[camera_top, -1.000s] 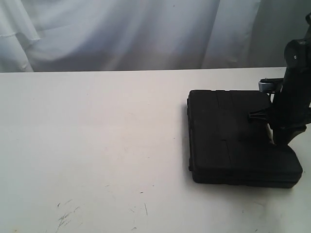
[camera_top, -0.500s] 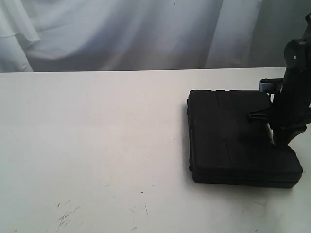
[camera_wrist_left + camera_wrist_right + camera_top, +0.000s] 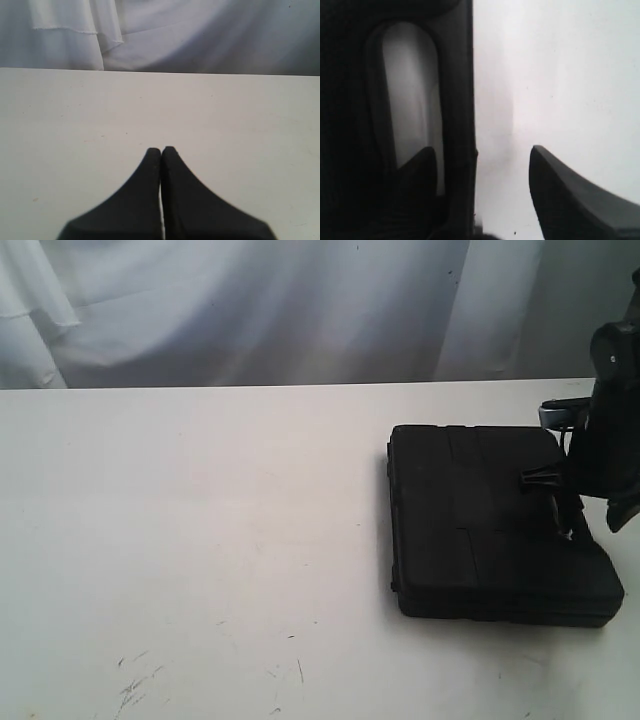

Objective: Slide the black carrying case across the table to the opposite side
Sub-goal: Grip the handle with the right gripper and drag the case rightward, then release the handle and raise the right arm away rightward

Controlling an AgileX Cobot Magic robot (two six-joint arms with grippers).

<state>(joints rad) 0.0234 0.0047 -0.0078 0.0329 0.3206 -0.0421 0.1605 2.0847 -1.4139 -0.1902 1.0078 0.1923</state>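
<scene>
The black carrying case (image 3: 480,520) lies flat on the right part of the white table (image 3: 200,520). My right gripper (image 3: 575,512) hangs over the case's right edge, at its handle. In the right wrist view that gripper (image 3: 482,150) is open and straddles the handle bar (image 3: 457,100). One finger (image 3: 417,175) sits in the handle slot and the other finger (image 3: 560,195) is over bare tabletop; neither visibly clamps the bar. My left gripper (image 3: 161,149) is shut on nothing above bare table (image 3: 150,100); it does not show in the exterior view.
A white curtain (image 3: 260,310) hangs behind the table's far edge. Dark scuff marks (image 3: 135,685) mark the tabletop near the front left. The table's wide left part (image 3: 150,470) carries nothing.
The right arm has shifted slightly to the right and its wrist has tilted. The case has crept a few pixels to the right with it.
</scene>
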